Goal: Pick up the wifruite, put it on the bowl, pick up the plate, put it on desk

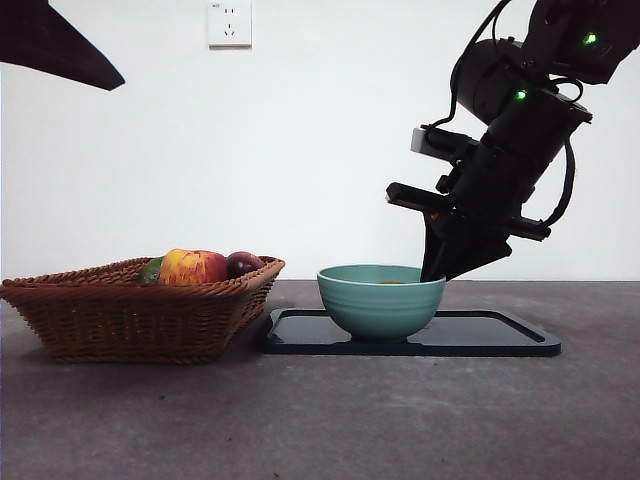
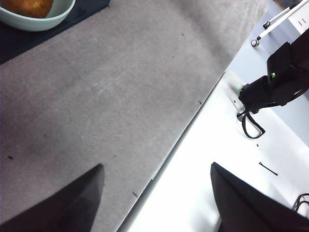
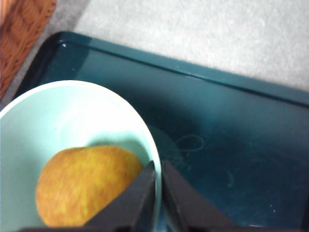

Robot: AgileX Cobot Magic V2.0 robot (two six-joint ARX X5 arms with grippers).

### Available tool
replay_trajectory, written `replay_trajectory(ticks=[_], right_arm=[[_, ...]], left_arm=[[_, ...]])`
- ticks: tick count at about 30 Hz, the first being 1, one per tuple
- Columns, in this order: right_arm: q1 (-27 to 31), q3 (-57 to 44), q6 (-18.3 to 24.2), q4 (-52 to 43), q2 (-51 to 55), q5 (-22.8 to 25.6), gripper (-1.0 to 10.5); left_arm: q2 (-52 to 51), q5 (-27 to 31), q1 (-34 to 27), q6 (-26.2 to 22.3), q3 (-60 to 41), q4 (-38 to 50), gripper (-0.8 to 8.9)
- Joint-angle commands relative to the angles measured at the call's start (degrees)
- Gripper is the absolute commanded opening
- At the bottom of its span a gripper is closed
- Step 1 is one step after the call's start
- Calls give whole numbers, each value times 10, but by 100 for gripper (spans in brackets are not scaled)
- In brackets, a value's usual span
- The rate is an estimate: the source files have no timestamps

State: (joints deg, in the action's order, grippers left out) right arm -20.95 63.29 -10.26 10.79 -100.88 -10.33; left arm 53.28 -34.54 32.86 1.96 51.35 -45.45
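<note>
The brown oval wifruite (image 3: 89, 186) lies inside the teal-green bowl (image 1: 380, 300), seen also in the left wrist view as wifruite (image 2: 29, 6). The bowl (image 3: 58, 116) stands on a flat dark teal rectangular plate (image 1: 500, 335) on the desk (image 1: 320, 420). My right gripper (image 1: 435, 275) comes down at the bowl's right side. In its own view the right gripper (image 3: 158, 193) is shut on the bowl's rim, one jaw inside and one outside. My left gripper (image 2: 157, 193) hangs open over the desk's edge, holding nothing.
A brown wicker basket (image 1: 130, 310) stands left of the plate, close to its corner, with a red-yellow apple (image 1: 190, 267) and a dark purple fruit (image 1: 243, 263) in it. The waiting arm shows as a black tip (image 1: 60, 45) at the top left.
</note>
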Motion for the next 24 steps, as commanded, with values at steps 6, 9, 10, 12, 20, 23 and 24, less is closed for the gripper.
replay_trajectory(ticks=[6, 9, 10, 12, 20, 23, 24], right_arm=[[-3, 13, 2, 1, -10, 0, 149], [-3, 13, 1, 1, -5, 0, 151], [-2, 13, 1, 2, 0, 0, 151], [-2, 13, 0, 5, 15, 4, 151], [-2, 13, 5, 57, 132, 15, 151], [-3, 13, 7, 97, 186, 10, 151], [-3, 13, 7, 112, 205, 7, 151]], left_arm=[[2, -3, 4, -11, 3, 0, 344], [2, -3, 4, -11, 3, 0, 344], [2, -3, 4, -11, 3, 0, 344], [2, -3, 4, -12, 3, 0, 344], [2, -3, 4, -13, 3, 2, 344], [2, -3, 4, -13, 3, 3, 344], [2, -3, 4, -14, 3, 3, 344]])
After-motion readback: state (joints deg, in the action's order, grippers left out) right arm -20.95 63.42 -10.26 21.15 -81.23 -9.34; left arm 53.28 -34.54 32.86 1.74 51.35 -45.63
